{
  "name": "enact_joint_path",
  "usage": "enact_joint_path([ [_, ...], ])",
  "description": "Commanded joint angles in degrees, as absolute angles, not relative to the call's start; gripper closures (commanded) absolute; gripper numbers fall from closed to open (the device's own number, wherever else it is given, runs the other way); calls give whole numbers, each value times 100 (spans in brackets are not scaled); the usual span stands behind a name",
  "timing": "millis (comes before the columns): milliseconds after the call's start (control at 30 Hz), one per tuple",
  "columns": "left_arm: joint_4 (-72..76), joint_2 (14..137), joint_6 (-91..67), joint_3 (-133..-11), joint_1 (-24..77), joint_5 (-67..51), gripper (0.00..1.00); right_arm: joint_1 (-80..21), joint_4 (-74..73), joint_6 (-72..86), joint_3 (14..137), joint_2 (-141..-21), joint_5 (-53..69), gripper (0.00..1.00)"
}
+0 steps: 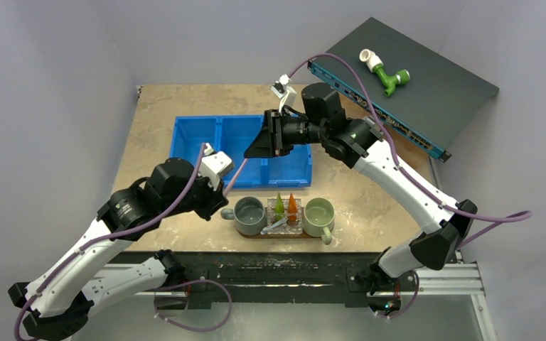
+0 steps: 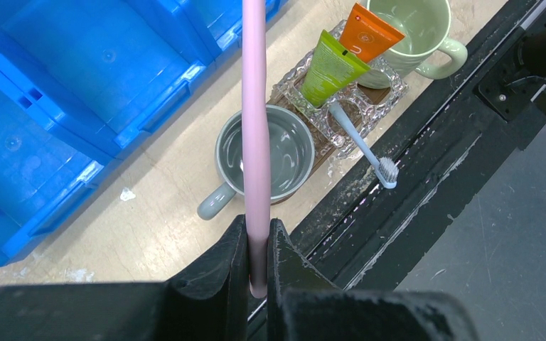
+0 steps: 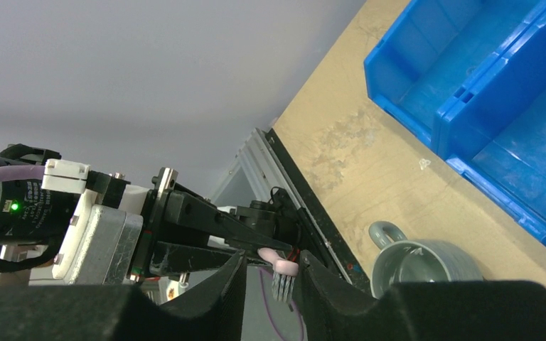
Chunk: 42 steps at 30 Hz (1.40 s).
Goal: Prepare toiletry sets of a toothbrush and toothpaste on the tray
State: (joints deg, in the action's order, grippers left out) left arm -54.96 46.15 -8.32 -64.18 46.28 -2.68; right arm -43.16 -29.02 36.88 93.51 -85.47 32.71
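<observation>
The left gripper [image 2: 257,263] has its jaws closed on the pink toothbrush [image 2: 254,128], pinching the handle near its lower end. In the left wrist view the handle runs straight up from the jaws, above the grey mug [image 2: 266,153] and the blue bin [image 2: 78,106]. The brush is held in the air, not on the tray.

The right gripper [image 3: 271,273] meets it from the other side. In the right wrist view the bristled head of the pink toothbrush sits between its two jaws. They are partly open – a narrow gap shows on one side of the head, and on the other side I cannot tell if the jaw touches it.

The tray [image 1: 291,236] lies at the near edge of the table, with the grey mug at its left end and a pale green mug [image 1: 319,215] at its right end. Between the mugs stands a clear glass dish [image 2: 391,89]. The green toothpaste tube [image 2: 330,67] and the orange toothpaste tube [image 2: 370,34] stand upright in it, side by side. The pale blue toothbrush [image 2: 359,142] lies slanted with its handle in the dish – its head sticks out past the dish's edge.
</observation>
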Motion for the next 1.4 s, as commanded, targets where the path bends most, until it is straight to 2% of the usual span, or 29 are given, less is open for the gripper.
enact_joint_path([
  [0, -5327, 4586, -725, -6468, 4667, -211, 100, -4315, -2699, 3718, 9463, -8542, 3388, 69],
  [133, -5326, 4590, -713, -6486, 4676, -201, 100, -4315, -2707, 3727, 9464, -8573, 3368, 77],
  [300, -5337, 4571, -708, -6491, 4690, -184, 100, -4315, -2733, 3726, 9482, -8591, 3350, 100],
  [400, -5336, 4555, -716, -6500, 4685, -155, 98, -4313, -2765, 3706, 9474, -8558, 3294, 100],
  [600, -5344, 4527, -762, -6535, 4685, -132, 54, -4315, -2818, 3577, 9360, -8350, 3022, 100],
  [700, -5363, 4509, -823, -6576, 4689, -176, 38, -4321, -2932, 3470, 9295, -8180, 2703, 100],
  [1033, -5096, 4360, -1217, -6647, 4685, -677, 5, -4767, -3647, 2838, 9054, -7259, 898, 100],
  [1167, -5005, 4339, -1366, -6645, 4690, -809, 1, -4913, -3813, 2712, 8872, -6796, 392, 100],
  [1367, -4823, 4255, -1538, -6634, 4693, -905, 0, -5067, -4225, 2423, 8623, -6086, -72, 100],
])
